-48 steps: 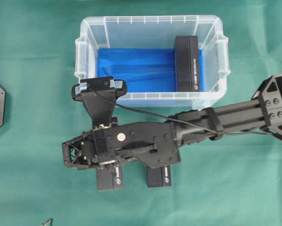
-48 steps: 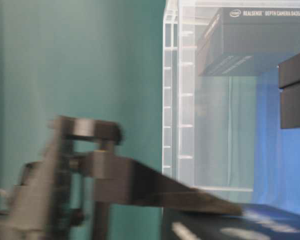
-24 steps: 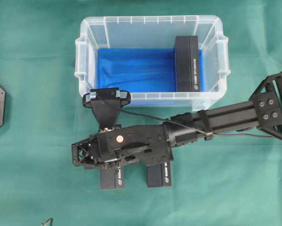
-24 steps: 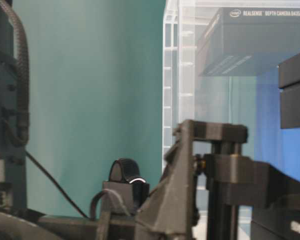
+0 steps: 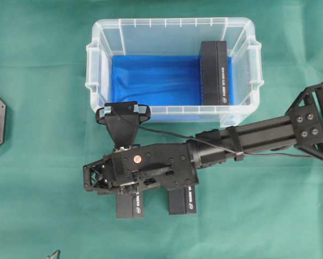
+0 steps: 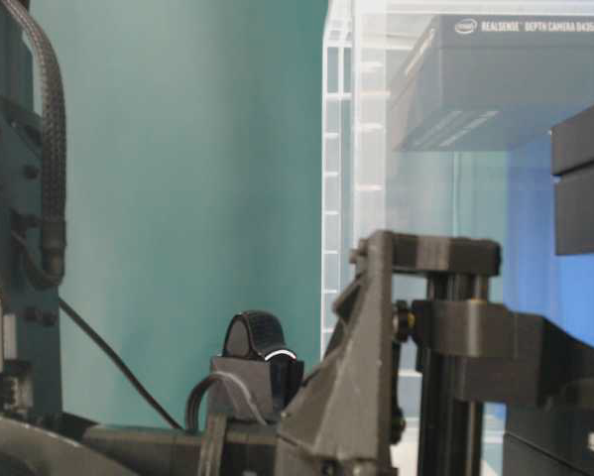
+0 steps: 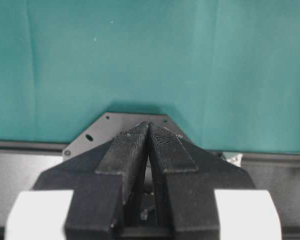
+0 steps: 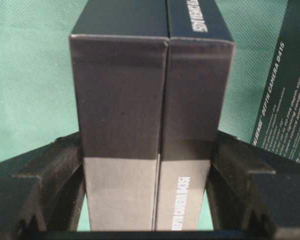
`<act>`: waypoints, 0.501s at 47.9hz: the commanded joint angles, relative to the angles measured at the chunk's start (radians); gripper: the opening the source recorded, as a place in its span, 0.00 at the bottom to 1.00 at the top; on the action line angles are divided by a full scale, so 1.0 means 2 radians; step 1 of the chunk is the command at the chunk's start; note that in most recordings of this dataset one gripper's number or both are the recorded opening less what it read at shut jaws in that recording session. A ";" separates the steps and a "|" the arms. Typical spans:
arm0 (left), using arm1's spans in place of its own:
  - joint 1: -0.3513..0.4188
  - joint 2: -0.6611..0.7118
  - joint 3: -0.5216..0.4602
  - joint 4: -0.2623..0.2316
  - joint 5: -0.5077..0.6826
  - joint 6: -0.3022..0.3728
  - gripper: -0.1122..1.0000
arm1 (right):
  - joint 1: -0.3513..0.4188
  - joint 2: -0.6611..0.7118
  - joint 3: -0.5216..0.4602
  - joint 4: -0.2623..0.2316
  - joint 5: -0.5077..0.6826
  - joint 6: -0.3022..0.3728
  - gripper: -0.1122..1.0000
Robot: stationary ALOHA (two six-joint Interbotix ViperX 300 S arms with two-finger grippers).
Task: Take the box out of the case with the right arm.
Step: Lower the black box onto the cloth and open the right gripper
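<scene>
Overhead view, green cloth (image 5: 37,65), clear case (image 5: 174,29), black box (image 5: 215,73) inside

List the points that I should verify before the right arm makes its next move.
1. Held box between the fingers of the right hand: ok.
2. Whether the fingers clamp it or are loose: cannot tell.
3. That box is outside the case, on the green cloth: ok.
4. Room beside it: not ok, a second box stands close beside it.
5. Left hand out of the way, shut: ok.
6. Case emptied: not ok, a third box lies inside, at its right end.
</scene>
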 commanded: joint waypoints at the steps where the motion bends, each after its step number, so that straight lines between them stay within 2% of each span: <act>1: -0.001 0.002 -0.010 0.001 -0.002 0.001 0.10 | 0.003 -0.019 -0.007 0.001 -0.002 -0.001 0.71; 5: -0.001 0.002 -0.010 0.002 -0.003 0.001 0.10 | 0.003 -0.020 -0.007 0.001 -0.002 -0.001 0.72; 11: -0.001 0.002 -0.010 0.001 -0.002 0.001 0.10 | 0.003 -0.020 -0.007 0.000 -0.001 -0.001 0.91; 13: -0.001 0.002 -0.010 0.001 -0.003 0.001 0.10 | 0.003 -0.021 -0.007 0.000 -0.001 0.000 0.94; 24: -0.001 0.001 -0.011 0.002 -0.003 0.001 0.10 | 0.002 -0.025 -0.007 -0.004 -0.001 0.001 0.92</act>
